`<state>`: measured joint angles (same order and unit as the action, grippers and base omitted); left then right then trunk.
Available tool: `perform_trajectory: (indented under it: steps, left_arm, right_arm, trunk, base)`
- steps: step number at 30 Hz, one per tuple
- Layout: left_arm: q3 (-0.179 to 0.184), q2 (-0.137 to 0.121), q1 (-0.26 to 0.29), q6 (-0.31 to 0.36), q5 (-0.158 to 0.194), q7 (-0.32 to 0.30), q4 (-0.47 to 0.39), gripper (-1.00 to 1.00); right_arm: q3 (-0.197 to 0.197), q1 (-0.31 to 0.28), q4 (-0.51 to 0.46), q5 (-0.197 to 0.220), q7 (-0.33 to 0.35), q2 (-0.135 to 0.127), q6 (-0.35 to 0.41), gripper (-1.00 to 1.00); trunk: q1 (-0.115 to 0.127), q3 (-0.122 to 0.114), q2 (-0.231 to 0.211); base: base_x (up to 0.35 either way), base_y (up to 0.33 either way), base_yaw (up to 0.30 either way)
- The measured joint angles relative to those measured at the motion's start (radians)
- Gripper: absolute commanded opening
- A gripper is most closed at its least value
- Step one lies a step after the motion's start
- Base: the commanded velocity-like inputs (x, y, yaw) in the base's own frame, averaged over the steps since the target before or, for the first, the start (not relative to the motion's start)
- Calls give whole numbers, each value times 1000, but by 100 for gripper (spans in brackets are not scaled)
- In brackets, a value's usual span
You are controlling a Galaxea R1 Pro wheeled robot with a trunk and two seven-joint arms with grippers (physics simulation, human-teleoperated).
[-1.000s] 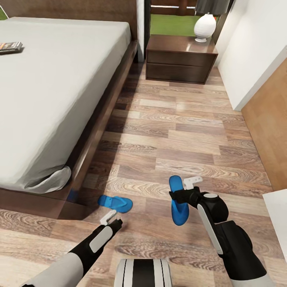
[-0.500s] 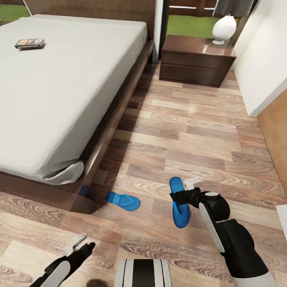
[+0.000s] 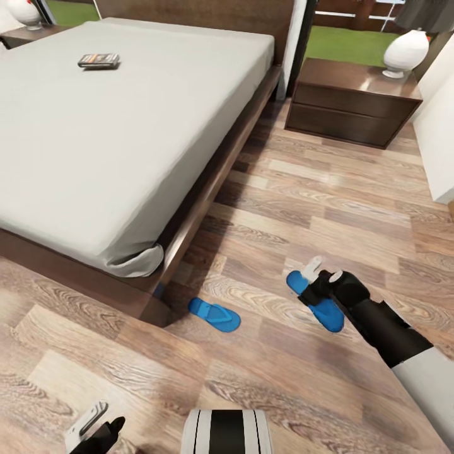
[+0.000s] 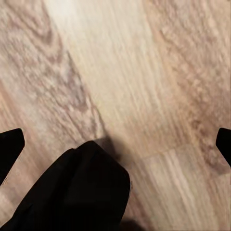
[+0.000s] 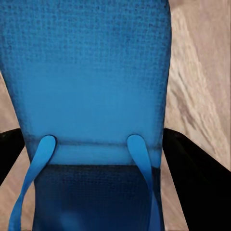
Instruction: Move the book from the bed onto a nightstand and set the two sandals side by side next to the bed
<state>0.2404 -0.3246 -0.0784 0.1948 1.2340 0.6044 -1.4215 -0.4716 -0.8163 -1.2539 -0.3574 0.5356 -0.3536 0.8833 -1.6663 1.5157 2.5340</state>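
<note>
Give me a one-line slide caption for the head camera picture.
Right gripper holds one blue sandal above the wood floor; the other sandal lies by the bed corner, book on the mattress.

right hand (image 3: 313, 282) gripping blue sandal (image 3: 323, 307), second sandal (image 3: 215, 314) on floor by bed (image 3: 126, 145) corner

No text, label, brand, number or sign is legible. The book (image 3: 99, 60) lies on the bed (image 3: 126, 126), near the headboard end; its cover shows pale marks and an orange band, too small to read. The nightstand (image 3: 353, 104) beside the bed carries no visible marking. The sandal (image 5: 91, 82) in the right wrist view shows only a plain textured blue sole, without a logo.
</note>
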Motion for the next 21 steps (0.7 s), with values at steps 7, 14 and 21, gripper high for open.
perform_trajectory:
  steps: [7,14,21]
  left_arm:
    - [-54,0,-38,-9,2,3,-21,100]
    - [-65,2,-46,-14,-1,3,-30,100]
    - [-107,5,-47,-9,8,3,-31,100]
  right_arm:
    - [-18,3,70,-140,108,4,-81,-100]
    - [-19,6,88,-150,111,6,-106,-100]
    - [-19,7,97,-153,111,7,-145,-100]
  trunk:
    - [0,0,0]
    - [0,0,0]
    - [0,-1,0]
  base:
    - [119,-104,219]
    - [82,-69,44]
    - [10,-8,88]
